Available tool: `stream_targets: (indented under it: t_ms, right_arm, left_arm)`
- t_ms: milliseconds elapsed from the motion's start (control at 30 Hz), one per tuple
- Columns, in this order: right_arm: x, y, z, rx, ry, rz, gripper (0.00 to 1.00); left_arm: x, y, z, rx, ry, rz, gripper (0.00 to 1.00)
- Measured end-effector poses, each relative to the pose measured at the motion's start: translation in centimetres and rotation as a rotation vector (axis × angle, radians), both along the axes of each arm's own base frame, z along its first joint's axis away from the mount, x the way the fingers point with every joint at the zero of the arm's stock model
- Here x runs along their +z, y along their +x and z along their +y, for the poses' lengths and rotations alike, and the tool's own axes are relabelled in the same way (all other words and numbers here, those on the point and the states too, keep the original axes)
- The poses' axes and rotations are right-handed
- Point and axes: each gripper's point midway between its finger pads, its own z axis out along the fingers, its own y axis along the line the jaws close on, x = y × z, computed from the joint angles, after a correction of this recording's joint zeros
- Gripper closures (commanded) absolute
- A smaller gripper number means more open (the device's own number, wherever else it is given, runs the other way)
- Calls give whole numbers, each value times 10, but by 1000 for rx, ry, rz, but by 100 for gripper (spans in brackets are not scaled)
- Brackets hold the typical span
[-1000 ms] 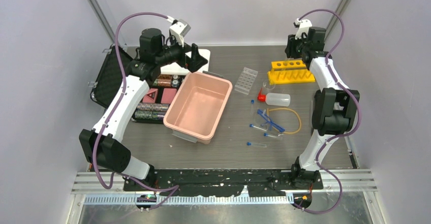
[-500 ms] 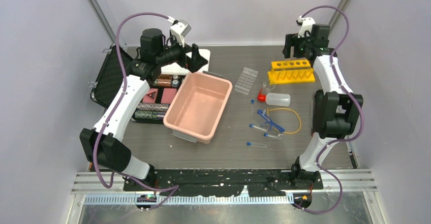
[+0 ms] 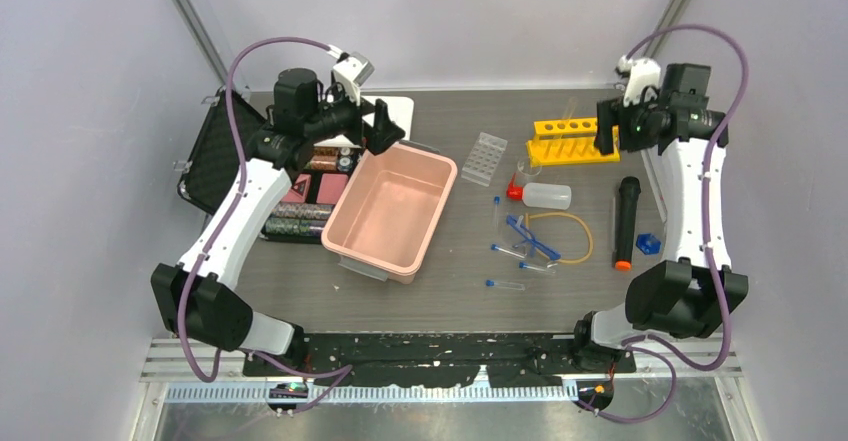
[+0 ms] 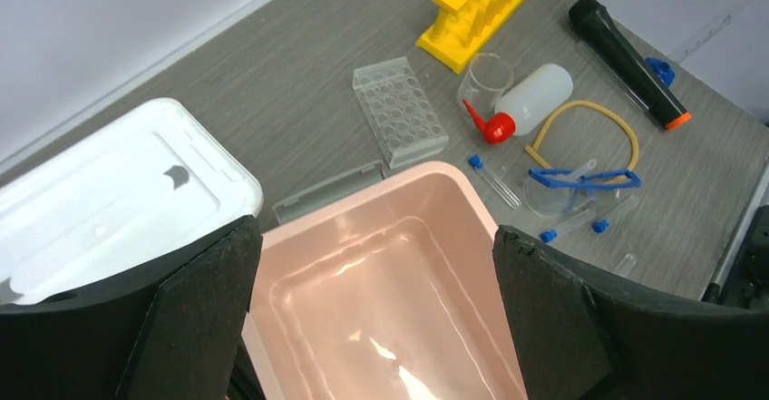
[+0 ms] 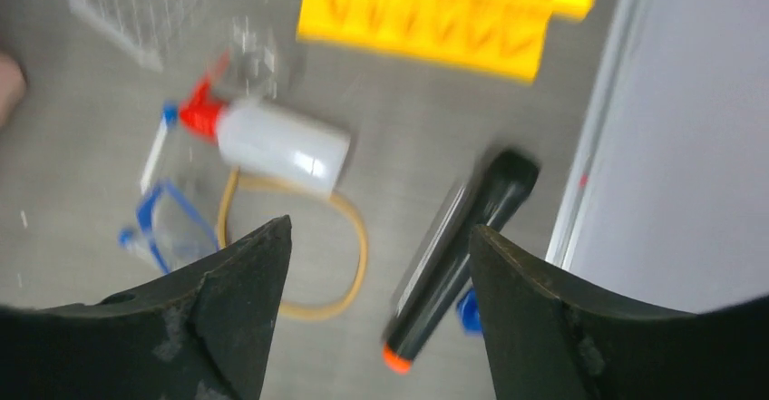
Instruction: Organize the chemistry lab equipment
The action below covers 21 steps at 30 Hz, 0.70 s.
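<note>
Right claw [image 3: 606,127], jaws apart and empty, hovers just right of the yellow tube rack [image 3: 573,142] with round holes, on the grey worktop [image 3: 450,296]. Left claw [image 4: 376,232], spread wide, hangs over a smooth pink tub [image 3: 390,211].

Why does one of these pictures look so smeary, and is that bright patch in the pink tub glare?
Right wrist view: motion-blurred, the yellow plastic tube rack and white red-capped squeeze bottle smeared. Left wrist view: sharp; yes, white glare on the floor of the glossy pink plastic tub. Top view: evenly lit, crisp.
</note>
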Motion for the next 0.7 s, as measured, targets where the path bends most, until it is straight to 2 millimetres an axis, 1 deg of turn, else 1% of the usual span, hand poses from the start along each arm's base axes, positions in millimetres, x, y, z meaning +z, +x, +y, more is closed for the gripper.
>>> stream_targets:
  t_ms: [33,67,100,133,167,200,233,300,400,467,633,700]
  right_arm:
    - [-13,-10,1,8,-2,53,30]
    - [-30,-22,1,18,-6,116,35]
    - [-52,-36,2,27,-7,197,37]
    - [-71,-49,1,31,-12,269,41]
    - [-86,-59,1,31,-11,326,47]
    - [-102,-71,0,29,-14,387,50]
    - [-116,-83,-2,28,-18,444,54]
    - [-135,-98,-4,19,-29,520,58]
    - [-156,-109,-13,-13,-69,581,60]
    - [-166,-112,-19,-32,-96,602,61]
    - [-197,-113,-32,-73,-141,663,62]
    - [-209,-111,-34,-81,-145,685,60]
  left_arm:
    - [-3,-3,1,0,2,5,0]
    - [-5,-6,2,0,1,11,0]
    - [-7,-9,2,1,-1,17,0]
    - [-9,-12,3,-1,-3,23,0]
    - [-10,-14,3,-2,-8,29,1]
    - [-11,-17,3,-1,-12,37,0]
    - [-13,-18,3,-3,-14,42,0]
    - [-17,-21,3,-4,-16,55,1]
    - [-23,-23,3,-2,-19,75,0]
    - [-26,-23,3,1,-22,88,0]
    - [-33,-24,3,4,-24,103,0]
    - [-34,-24,3,5,-26,107,0]
